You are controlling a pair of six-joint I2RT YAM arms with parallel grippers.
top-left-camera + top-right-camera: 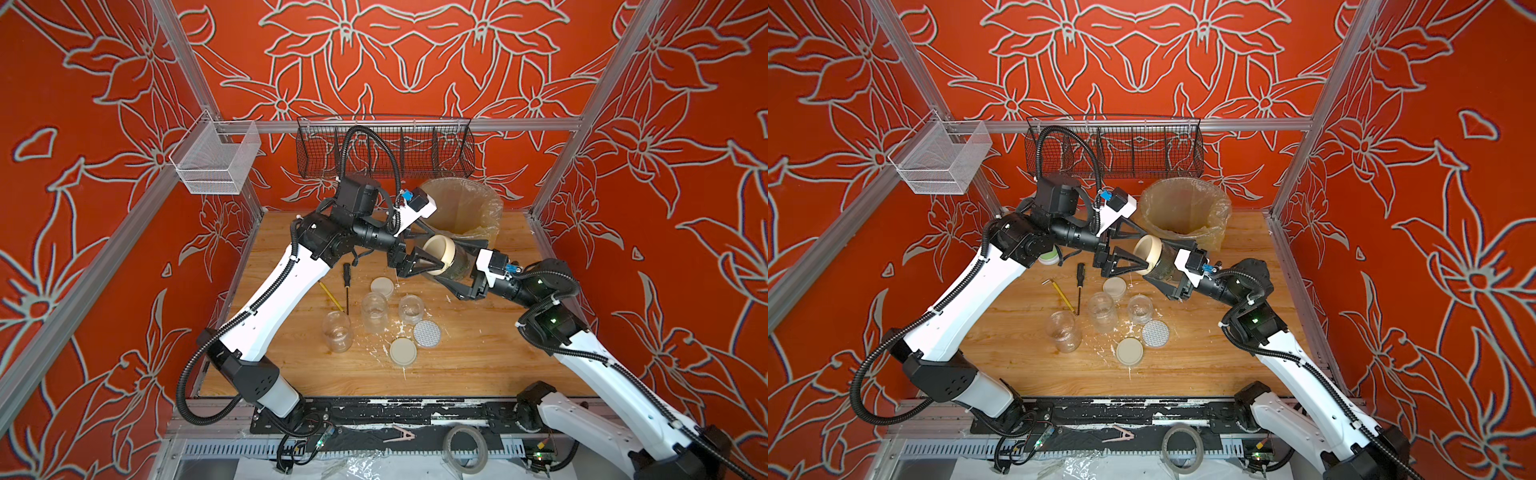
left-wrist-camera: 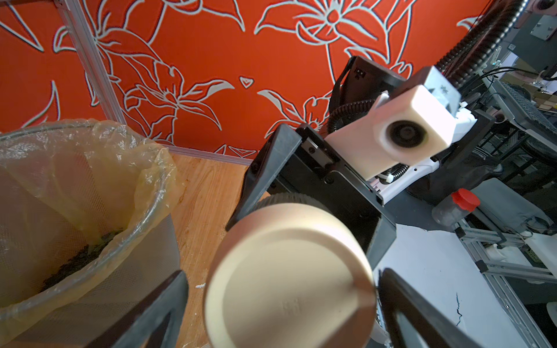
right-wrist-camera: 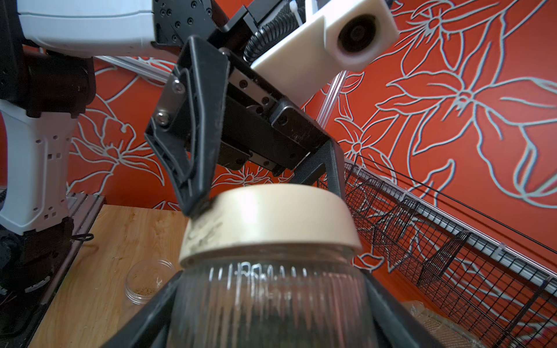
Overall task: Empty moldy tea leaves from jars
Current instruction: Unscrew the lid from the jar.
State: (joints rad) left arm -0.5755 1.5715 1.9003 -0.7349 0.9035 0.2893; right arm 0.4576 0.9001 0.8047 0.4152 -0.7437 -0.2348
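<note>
My right gripper (image 1: 446, 259) (image 3: 271, 277) is shut on a ribbed clear jar (image 1: 459, 262) (image 3: 271, 307), held on its side just in front of the bin (image 1: 461, 208). Dark tea leaves (image 1: 1167, 266) show through the glass. Its cream lid (image 1: 438, 253) (image 2: 286, 277) is on and faces my left gripper (image 1: 1147, 249) (image 2: 283, 274). That gripper is open, its jaws straddling the lid with small gaps. Three lidless clear jars (image 1: 374, 311) stand on the table beside loose lids (image 1: 403, 351). More dark leaves (image 2: 75, 262) lie in the bin's liner.
A screwdriver (image 1: 346, 282) and a yellow tool (image 1: 330, 295) lie behind the leftmost jar. A black wire basket (image 1: 386, 149) and a white mesh basket (image 1: 216, 158) hang on the rails. A small green and white round thing sits under the left arm.
</note>
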